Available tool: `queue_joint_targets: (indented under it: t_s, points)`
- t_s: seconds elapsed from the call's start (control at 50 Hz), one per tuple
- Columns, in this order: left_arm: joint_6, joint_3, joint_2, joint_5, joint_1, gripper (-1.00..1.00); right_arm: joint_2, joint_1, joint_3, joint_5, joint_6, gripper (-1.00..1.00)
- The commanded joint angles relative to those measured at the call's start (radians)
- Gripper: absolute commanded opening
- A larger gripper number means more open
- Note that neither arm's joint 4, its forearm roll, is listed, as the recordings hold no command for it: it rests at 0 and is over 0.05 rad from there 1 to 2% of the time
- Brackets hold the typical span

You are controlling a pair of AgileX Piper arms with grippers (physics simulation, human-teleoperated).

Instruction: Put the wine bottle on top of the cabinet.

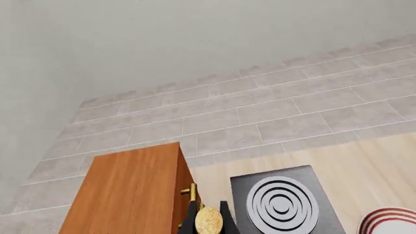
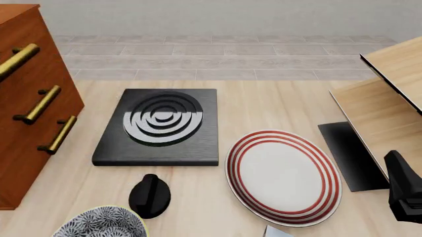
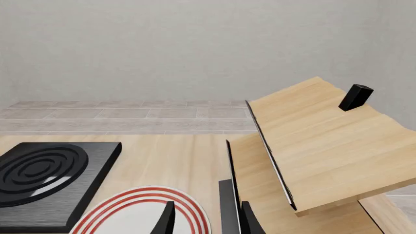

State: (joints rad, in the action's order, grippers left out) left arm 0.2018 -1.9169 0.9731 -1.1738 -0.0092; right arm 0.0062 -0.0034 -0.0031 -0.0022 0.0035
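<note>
In the left wrist view only the tan cork top of the wine bottle (image 1: 209, 221) shows; its green body is cut off by the frame edge. My left gripper (image 1: 208, 213) has its dark fingers (image 1: 190, 210) close on either side of the cork. Just beyond it stands the reddish-brown cabinet (image 1: 126, 192), its flat top bare and a brass handle (image 1: 191, 191) on its front. In the front view the cabinet (image 2: 26, 123) fills the left edge; the bottle and left gripper are out of that view. My right gripper (image 3: 208, 222) is open to the right of the striped plate.
A black burner plate (image 2: 158, 127) lies mid-table beside the cabinet. In front of it are a red-striped white plate (image 2: 283, 175), a squat black knob (image 2: 150, 195) and a patterned bowl (image 2: 99, 224). A pale wood shelf (image 2: 386, 103) stands at the right, with my right arm (image 2: 405, 192) before it.
</note>
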Motion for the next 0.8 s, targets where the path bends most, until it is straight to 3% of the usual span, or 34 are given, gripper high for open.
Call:
queue_joint_targets:
  t_s: [0.02,0.28,0.4,0.52,0.58,0.8]
  points:
    - [0.019,-0.108,0.035,-0.039,0.061,-1.0,0.0,0.0,0.0,0.0,0.0,1.0]
    - [0.015,-0.024,0.007,-0.013,0.163,-1.0,0.0,0.0,0.0,0.0,0.0,1.0]
    - [-0.027,-0.028,0.023,-0.006,0.211,-1.0,0.0,0.0,0.0,0.0,0.0,1.0]
    - [0.008,-0.024,0.035,0.012,0.269,-1.0,0.0,0.0,0.0,0.0,0.0,1.0]
    - [0.025,0.046,0.022,0.034,0.275,-1.0,0.0,0.0,0.0,0.0,0.0,1.0]
    - [0.016,-0.009,0.06,0.036,0.353,-1.0,0.0,0.0,0.0,0.0,0.0,1.0]
